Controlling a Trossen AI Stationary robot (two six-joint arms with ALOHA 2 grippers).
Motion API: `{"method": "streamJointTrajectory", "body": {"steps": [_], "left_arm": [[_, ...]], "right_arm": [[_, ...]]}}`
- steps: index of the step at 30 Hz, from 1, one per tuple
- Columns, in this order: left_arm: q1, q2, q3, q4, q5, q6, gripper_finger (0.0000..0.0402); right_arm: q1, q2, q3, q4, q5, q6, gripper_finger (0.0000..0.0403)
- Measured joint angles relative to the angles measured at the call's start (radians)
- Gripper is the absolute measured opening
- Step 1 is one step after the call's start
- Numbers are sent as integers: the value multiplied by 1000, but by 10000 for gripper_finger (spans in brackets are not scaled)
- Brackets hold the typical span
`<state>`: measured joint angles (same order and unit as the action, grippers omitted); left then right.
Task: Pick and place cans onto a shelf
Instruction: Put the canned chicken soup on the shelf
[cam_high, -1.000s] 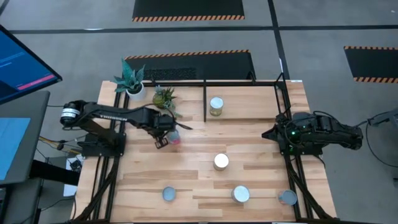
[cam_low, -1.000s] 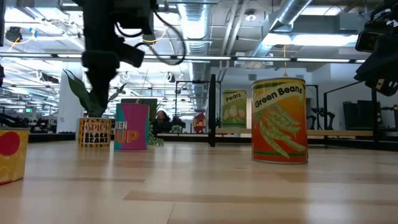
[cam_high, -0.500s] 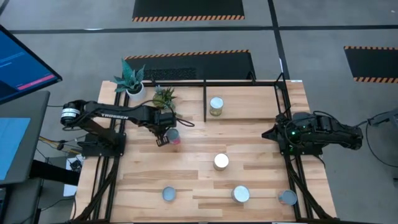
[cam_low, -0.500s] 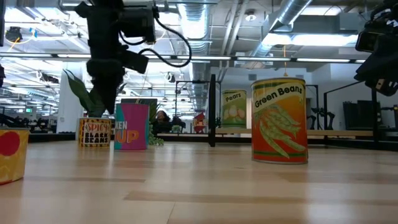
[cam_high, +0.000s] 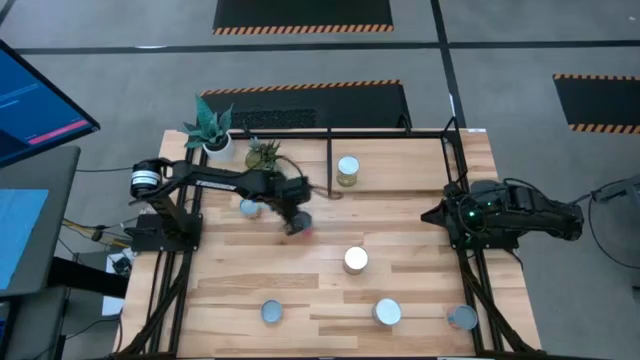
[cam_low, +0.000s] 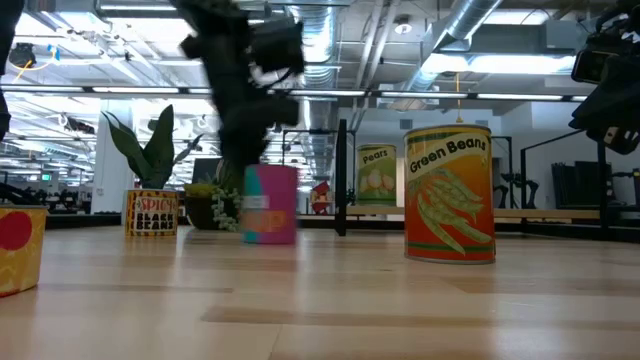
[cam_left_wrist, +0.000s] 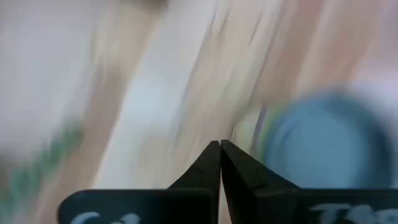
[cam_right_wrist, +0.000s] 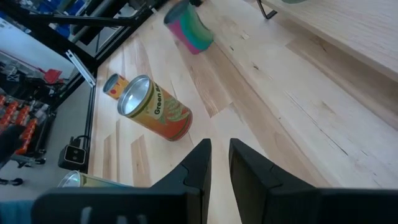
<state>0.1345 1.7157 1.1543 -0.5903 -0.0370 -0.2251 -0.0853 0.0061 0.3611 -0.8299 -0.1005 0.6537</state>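
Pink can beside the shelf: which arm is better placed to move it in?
Left. The left pincer is right over the pink can, close to the shelf. The right pincer waits at the table's right edge, farther from that can.

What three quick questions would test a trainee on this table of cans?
1. How many cans stand inside the shelf?
2. True or false: the right pincer is holding a can.
3. In the low view, what does the label on the orange can say? A) Green Beans B) Tomato Soup C) Peaches

Key
1. One, the silver-topped can.
2. False. It waits empty at the table's right edge.
3. A.
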Motion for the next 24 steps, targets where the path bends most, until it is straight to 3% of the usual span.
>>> {"method": "streamJointTrajectory", "body": {"steps": [3,6,9,12,16,18,22,24], "left_arm": [[-10,4,93,-19,20,19,0],[-24,2,150,-213,-33,53,0],[-36,-2,151,-412,-51,73,0],[-64,2,104,-476,-51,80,0],[-102,5,33,-325,-46,93,0],[-110,7,16,-169,-57,92,0],[-112,6,26,187,-176,64,0],[-111,5,63,144,-176,59,0]], "right_arm": [[0,0,0,0,0,0,82],[0,0,0,0,0,0,82],[0,0,0,0,0,-1,82],[0,0,0,0,0,-1,82],[0,0,0,0,0,-1,82],[0,0,0,0,0,-1,82],[0,0,0,0,0,0,82],[0,0,0,0,0,0,82]]}}
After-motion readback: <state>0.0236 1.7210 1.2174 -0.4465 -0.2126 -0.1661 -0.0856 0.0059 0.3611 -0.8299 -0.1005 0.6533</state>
